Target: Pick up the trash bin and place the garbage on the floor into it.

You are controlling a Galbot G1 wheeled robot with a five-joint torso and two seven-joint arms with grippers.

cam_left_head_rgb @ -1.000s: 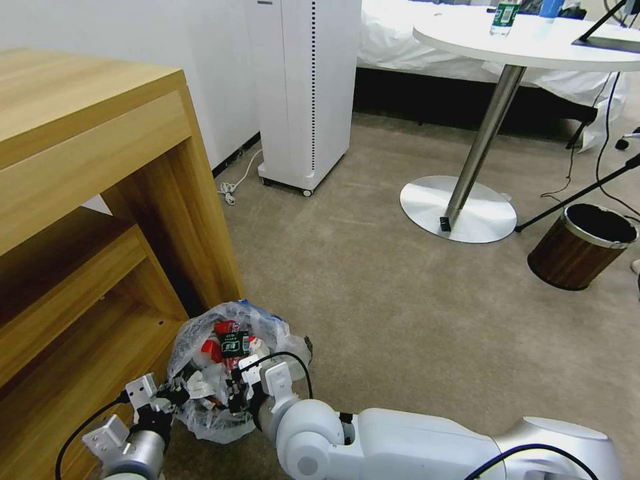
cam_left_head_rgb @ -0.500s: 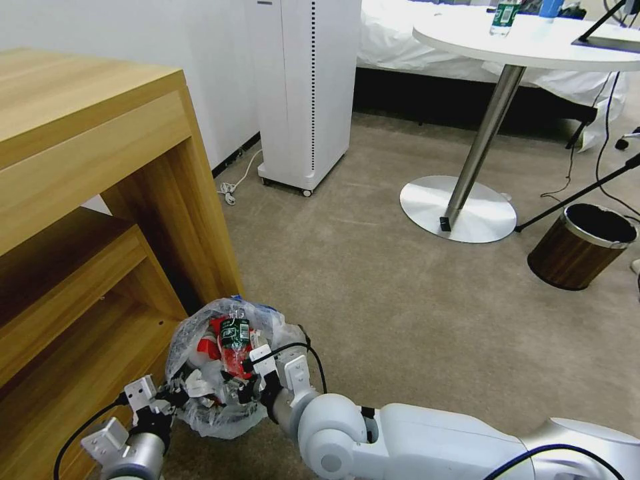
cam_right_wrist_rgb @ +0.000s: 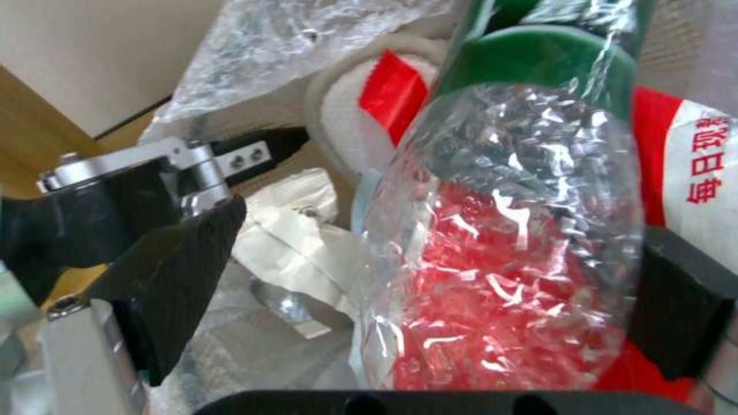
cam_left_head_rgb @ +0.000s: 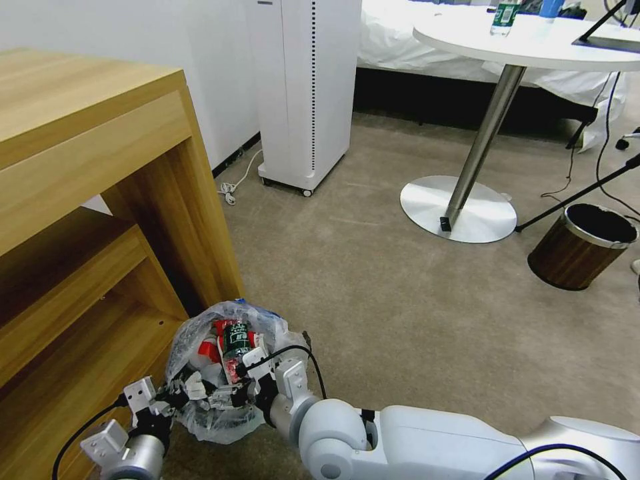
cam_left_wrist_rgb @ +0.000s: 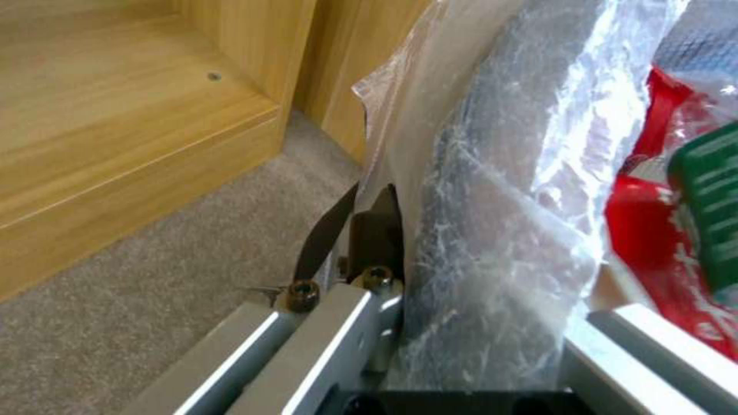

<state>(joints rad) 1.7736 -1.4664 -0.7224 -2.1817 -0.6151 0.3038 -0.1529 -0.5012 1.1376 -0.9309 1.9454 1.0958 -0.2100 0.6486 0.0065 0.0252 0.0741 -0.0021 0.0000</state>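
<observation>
- The small round blue trash bin with its translucent white bag liner [cam_left_head_rgb: 220, 373] stood on the beige carpet floor [cam_left_head_rgb: 400, 313] by a wooden shelf unit [cam_left_head_rgb: 87, 220].
- The left gripper [cam_left_head_rgb: 175, 395] pinched the liner's rim with its fingers [cam_left_wrist_rgb: 369, 230].
- The right gripper [cam_left_head_rgb: 241, 390], fingers [cam_right_wrist_rgb: 177, 271] apart, had a crumpled clear green-label bottle [cam_right_wrist_rgb: 507, 242] between them over the bin's mouth.

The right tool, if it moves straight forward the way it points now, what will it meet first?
Probably the clear bottle: it lies between the right tool's fingers, over the trash bin. Behind it are red wrappers, though depth is unclear.

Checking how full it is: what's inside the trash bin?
Inside the trash bin: a green-label bottle, red wrappers and white tissue. The bag liner and top litter cover whatever lies deeper.
</observation>
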